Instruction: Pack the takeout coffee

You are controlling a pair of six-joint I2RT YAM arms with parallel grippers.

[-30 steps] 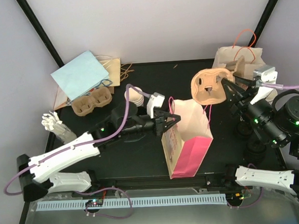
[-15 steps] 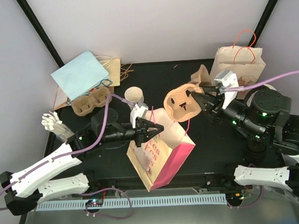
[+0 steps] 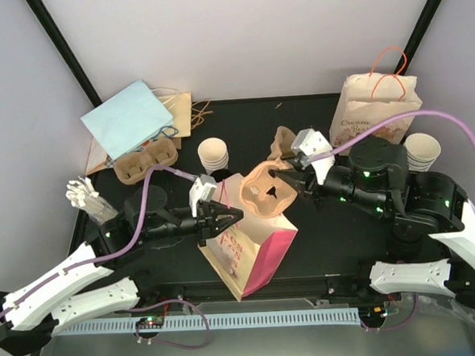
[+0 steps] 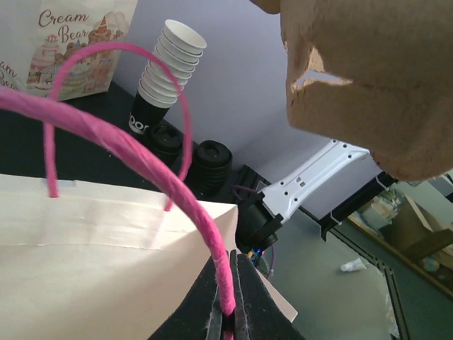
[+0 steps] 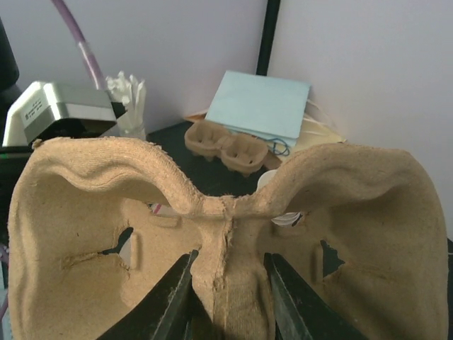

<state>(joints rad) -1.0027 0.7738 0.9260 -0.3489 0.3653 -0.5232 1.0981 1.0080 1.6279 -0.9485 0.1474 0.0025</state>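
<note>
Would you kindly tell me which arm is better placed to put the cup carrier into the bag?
The right. The right hand grips the cup carrier by its centre ridge, right at the top of the bag, while the left hand is shut on the pink handle, steadying it.

On my overhead feed, flat light-blue paper bag point(image 3: 127, 118) back left, printed kraft paper bag with orange handles point(image 3: 378, 106) back right, white plastic utensils point(image 3: 88, 195) at left edge.
</note>
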